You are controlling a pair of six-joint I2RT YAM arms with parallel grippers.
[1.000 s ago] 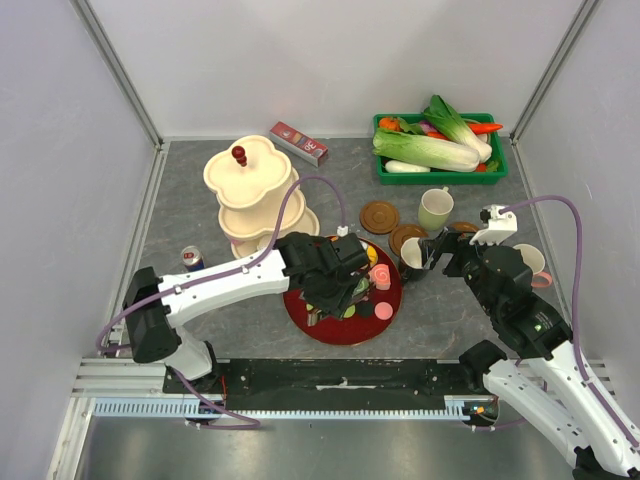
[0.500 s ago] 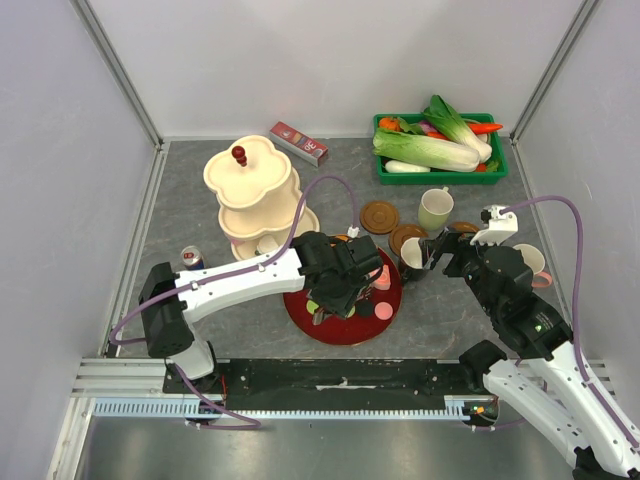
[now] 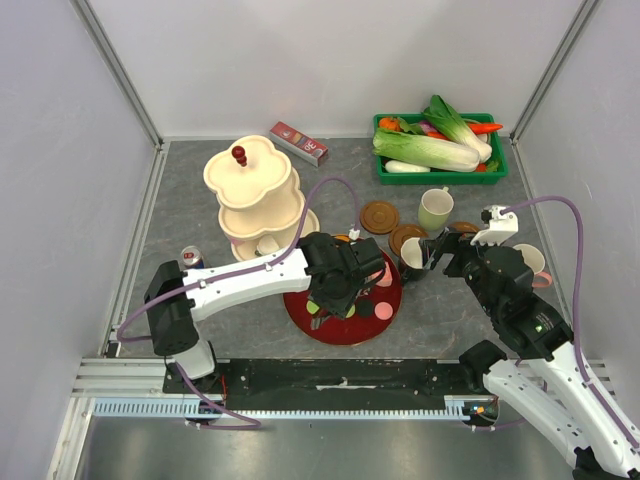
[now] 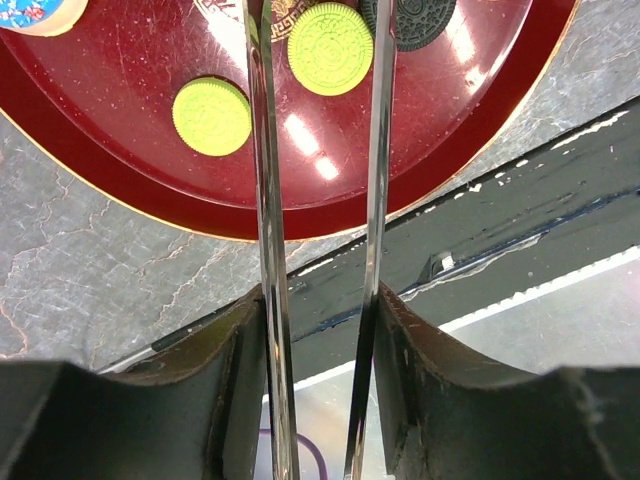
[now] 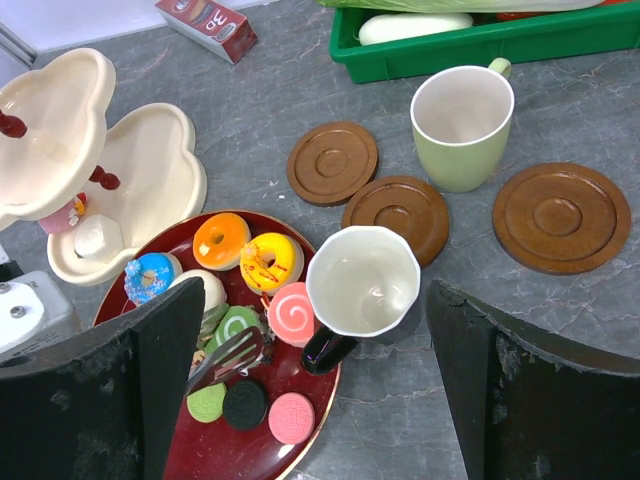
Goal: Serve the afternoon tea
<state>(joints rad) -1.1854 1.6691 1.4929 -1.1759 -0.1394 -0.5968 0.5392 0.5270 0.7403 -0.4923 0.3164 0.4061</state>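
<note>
Left wrist view: left hand (image 4: 320,350) clamped on metal tongs (image 4: 263,200) above red plate (image 4: 100,150); right hand (image 5: 318,330) apart.

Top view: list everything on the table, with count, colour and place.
sweets: about ten, multicoloured, on plate
plate: one, red, centre
coasters: three, brown, right of plate
green mug: one, among coasters
black mug: one, at plate edge
white mug: one, half hidden by right arm
tiered stand: one, cream, left
crate: one, green, vegetables inside, back right
box: one, red, back
can: one, left
tongs: one, metal, in left gripper
left gripper: over plate
right gripper: open, near black mug
</note>
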